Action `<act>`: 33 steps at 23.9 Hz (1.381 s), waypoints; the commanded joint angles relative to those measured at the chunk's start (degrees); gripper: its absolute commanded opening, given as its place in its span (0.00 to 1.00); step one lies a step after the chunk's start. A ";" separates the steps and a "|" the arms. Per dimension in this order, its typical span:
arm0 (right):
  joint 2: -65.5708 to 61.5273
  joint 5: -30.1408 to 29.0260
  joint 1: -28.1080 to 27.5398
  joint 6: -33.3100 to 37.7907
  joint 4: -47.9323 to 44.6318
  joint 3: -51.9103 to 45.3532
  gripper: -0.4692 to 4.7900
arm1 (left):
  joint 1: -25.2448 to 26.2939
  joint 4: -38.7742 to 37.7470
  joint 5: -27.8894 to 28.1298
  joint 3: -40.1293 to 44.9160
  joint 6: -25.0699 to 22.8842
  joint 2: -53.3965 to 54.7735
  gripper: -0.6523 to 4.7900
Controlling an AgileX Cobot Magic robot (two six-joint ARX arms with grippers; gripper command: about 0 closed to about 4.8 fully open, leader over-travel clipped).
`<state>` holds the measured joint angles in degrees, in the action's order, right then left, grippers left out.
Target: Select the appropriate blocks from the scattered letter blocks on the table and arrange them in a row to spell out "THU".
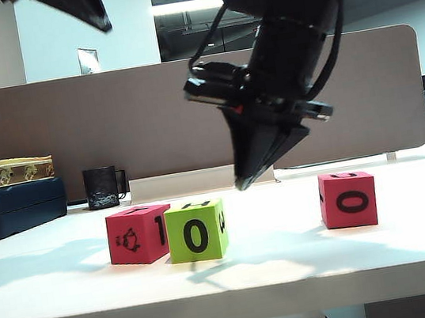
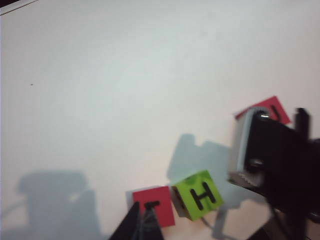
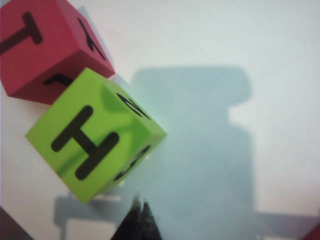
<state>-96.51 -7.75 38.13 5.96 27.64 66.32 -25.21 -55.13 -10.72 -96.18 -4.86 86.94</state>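
Overhead, both clenched end effectors hover, only the right [image 3: 139, 214] one near H-topped green block [image 3: 95, 137].

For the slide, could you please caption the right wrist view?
Shut right gripper hovers beside the green H block, which touches the red T block on the white table.
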 commanded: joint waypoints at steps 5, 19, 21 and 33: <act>-1.62 -1.38 0.94 0.52 -3.17 0.31 0.09 | -0.13 -5.31 -3.45 0.02 -0.79 -2.47 0.11; -4.15 -2.69 1.55 1.55 -6.95 0.31 0.09 | -1.88 -8.17 -9.05 0.04 -2.21 -2.58 0.11; -4.55 -2.91 1.55 1.68 -7.93 0.33 0.09 | -1.88 -8.28 -9.05 0.04 -2.21 -2.58 0.11; -4.39 2.89 -0.39 -0.13 -5.46 4.02 0.09 | -1.88 -9.40 -9.03 0.04 -3.19 -2.58 0.11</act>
<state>-101.65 -5.98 38.24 6.83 21.78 69.06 -27.07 -64.20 -19.46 -95.90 -7.09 84.64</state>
